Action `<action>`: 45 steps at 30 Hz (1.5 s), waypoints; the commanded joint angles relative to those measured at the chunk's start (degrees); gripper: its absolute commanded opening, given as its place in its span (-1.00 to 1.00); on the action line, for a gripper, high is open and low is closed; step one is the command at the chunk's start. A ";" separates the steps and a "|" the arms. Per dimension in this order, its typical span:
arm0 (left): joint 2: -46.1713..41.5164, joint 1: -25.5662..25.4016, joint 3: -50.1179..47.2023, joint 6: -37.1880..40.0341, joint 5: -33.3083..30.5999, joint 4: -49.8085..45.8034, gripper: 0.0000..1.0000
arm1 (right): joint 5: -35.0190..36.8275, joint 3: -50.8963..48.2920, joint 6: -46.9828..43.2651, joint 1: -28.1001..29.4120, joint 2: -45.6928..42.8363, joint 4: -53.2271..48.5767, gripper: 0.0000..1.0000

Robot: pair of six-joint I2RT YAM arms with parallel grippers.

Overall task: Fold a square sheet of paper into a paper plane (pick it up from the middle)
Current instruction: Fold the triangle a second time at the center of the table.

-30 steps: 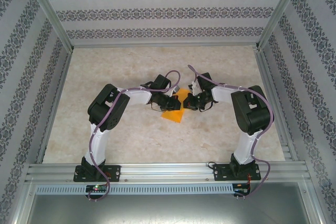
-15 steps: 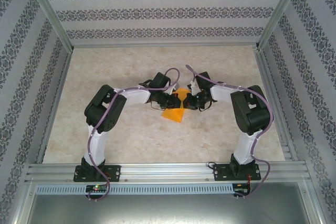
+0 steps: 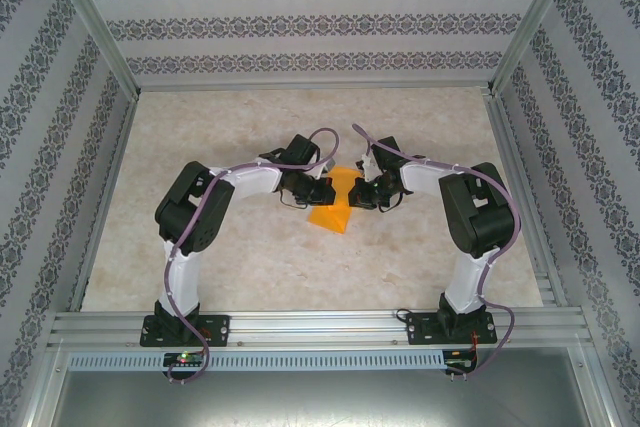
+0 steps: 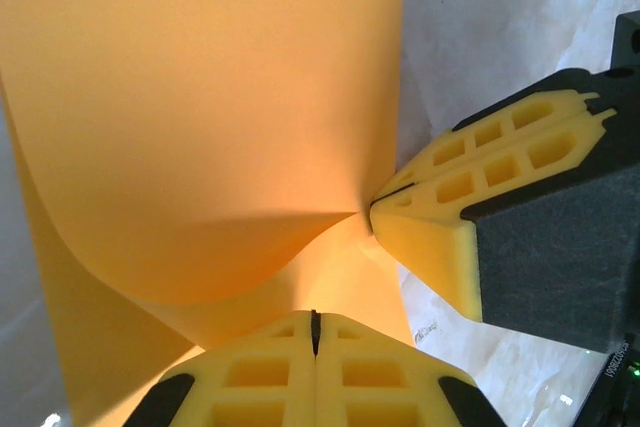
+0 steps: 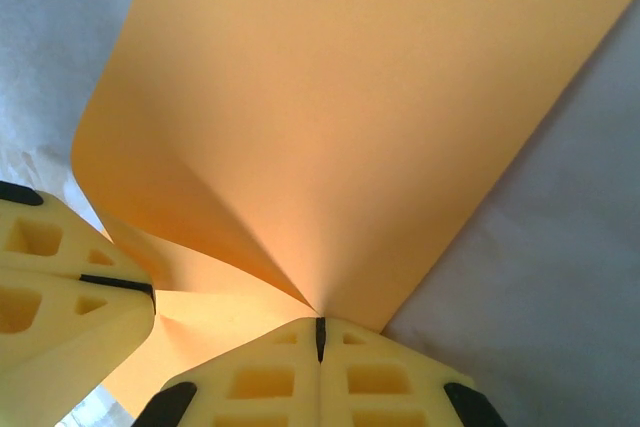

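The square sheet of paper [image 3: 333, 213] is bright orange and hangs bowed between my two grippers at mid-table, its lower corner near the surface. My left gripper [image 3: 324, 191] is shut on the sheet's left side. In the left wrist view, its yellow fingertips [image 4: 315, 319] pinch the curved paper [image 4: 200, 97]. My right gripper [image 3: 359, 192] is shut on the opposite side, a short gap from the left one. Its pinch point [image 5: 320, 325] creases the paper [image 5: 350, 97] into a fan. Each wrist view also catches the other gripper's fingers [image 4: 470, 182] [image 5: 60, 287]. There is no paper plane yet.
The pale marbled table [image 3: 250, 267] lies open around the arms. Patterned walls and metal frame posts [image 3: 95, 37] close in the left, right and far sides. A metal rail [image 3: 320, 325] runs along the near edge by the arm bases.
My left arm has swung its elbow leftward and its gripper has edged toward the far side, so more orange shows between the grippers. The right arm has barely moved.
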 commanded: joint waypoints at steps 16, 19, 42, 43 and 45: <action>5.47 1.96 2.54 2.75 -1.07 -2.69 -0.90 | 6.64 -0.26 -1.31 0.32 0.50 -4.27 -1.00; 6.38 2.03 2.59 2.73 -0.56 -2.63 -0.90 | 6.15 -0.02 -1.08 0.33 -0.06 -3.68 -0.98; 9.38 2.01 2.72 4.31 -0.50 -4.56 -0.91 | -1.08 -2.08 5.26 5.11 -8.26 0.50 -0.78; 9.36 2.06 2.72 4.34 -0.42 -4.55 -0.91 | -1.74 -2.35 5.49 5.40 -7.89 0.83 -0.80; 9.45 2.06 2.68 4.26 -0.34 -4.60 -0.91 | -2.09 -2.88 5.67 6.03 -7.39 1.10 -0.82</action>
